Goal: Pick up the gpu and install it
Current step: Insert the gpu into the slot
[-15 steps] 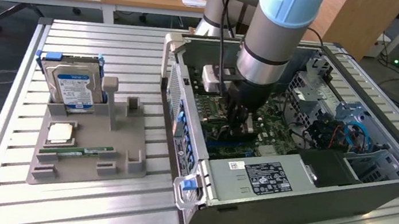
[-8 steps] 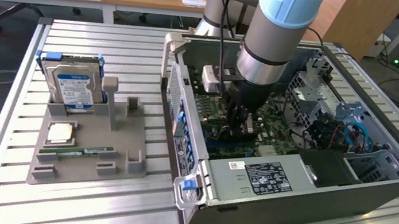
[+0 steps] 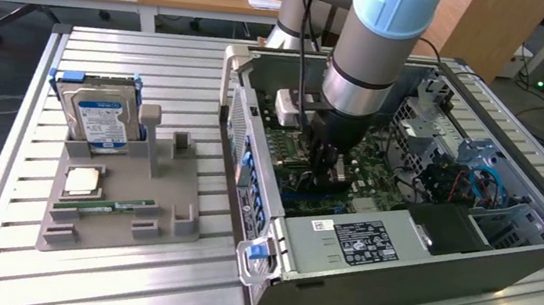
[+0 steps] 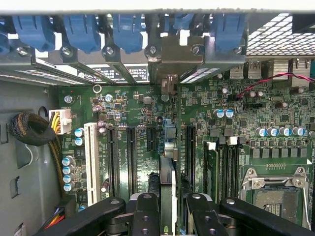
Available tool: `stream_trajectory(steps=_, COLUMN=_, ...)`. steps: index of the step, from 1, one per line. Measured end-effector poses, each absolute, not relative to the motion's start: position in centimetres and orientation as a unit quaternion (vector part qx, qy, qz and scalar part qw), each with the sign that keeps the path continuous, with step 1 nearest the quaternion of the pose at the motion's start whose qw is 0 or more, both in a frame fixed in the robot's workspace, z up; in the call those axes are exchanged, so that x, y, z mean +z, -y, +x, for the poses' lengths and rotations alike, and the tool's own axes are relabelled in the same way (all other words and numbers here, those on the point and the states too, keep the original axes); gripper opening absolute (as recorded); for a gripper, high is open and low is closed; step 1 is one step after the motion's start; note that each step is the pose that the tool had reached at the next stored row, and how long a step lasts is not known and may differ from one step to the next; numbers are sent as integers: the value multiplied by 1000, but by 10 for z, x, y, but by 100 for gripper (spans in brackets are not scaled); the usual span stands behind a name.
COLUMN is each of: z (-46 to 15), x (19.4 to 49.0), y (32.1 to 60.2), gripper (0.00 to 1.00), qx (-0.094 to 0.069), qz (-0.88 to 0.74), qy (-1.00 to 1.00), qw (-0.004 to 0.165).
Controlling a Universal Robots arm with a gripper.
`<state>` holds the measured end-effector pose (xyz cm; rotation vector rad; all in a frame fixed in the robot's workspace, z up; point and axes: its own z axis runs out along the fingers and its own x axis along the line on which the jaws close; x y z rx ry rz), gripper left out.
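Observation:
My gripper (image 3: 325,171) is down inside the open computer case (image 3: 396,255), just above the green motherboard (image 3: 378,188). In the wrist view the gpu (image 4: 168,172) stands edge-on between my two black fingers (image 4: 145,211), which are shut on it. The thin dark card runs along an expansion slot in the middle of the board. Its silver bracket end (image 4: 172,54) reaches the rear slot openings under the blue latches (image 4: 125,29). Whether the card's edge sits fully in the slot is hidden by the card itself.
Black slots (image 4: 132,157) and a white slot (image 4: 90,157) lie beside the card, RAM (image 4: 211,167) and the CPU socket (image 4: 275,191) on the other side. Outside the case, a grey holder (image 3: 121,215) carries a blue-labelled hard drive (image 3: 100,118), a chip (image 3: 84,181) and a green RAM stick (image 3: 104,208).

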<state>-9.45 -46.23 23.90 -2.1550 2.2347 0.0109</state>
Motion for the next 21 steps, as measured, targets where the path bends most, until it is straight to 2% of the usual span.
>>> stream_trajectory(steps=21, z=-96, x=238, y=463, gripper=26, qx=4, qz=-695, qy=-718, qw=19)
